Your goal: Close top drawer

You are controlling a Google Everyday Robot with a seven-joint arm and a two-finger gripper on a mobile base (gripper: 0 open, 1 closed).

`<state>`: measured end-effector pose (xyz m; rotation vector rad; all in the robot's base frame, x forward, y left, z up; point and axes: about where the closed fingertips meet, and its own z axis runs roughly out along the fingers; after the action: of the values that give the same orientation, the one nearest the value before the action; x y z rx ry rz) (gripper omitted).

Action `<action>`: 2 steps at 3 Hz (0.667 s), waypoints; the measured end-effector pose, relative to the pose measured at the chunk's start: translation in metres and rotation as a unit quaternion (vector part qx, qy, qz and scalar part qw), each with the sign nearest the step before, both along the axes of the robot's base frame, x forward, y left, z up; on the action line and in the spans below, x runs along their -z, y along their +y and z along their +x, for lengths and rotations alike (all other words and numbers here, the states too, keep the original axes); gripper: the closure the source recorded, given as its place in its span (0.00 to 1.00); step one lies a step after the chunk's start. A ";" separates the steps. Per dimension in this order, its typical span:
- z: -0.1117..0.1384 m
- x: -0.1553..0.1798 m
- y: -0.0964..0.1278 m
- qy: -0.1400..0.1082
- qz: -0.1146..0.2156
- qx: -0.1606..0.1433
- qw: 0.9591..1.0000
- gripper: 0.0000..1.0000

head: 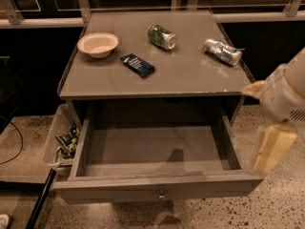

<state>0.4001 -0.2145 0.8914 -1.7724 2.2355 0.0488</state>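
Observation:
The top drawer (157, 191) is a wide grey wooden drawer with one small round knob (162, 193) at the centre of its flat front. It stands pulled far out from under the grey table top (190, 80), and its inside is bare. My gripper (270, 149), cream-coloured at the end of the white arm (286, 94), hangs at the right, just beside and above the drawer's right front corner. It holds nothing that I can see.
On the table top lie a cream bowl (98, 43), a dark blue packet (137, 64), a green can (162, 36) and a crushed silver can (222, 51). A clear bin (64, 142) with clutter stands left of the drawer. A dark pole (40, 202) leans at lower left.

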 end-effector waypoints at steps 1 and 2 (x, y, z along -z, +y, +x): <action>-0.023 0.061 -0.002 0.031 0.019 -0.015 0.999 0.18; -0.039 0.105 -0.004 0.025 0.055 -0.030 0.998 0.42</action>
<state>0.3609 -0.2186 0.7866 -1.7973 2.1693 0.2270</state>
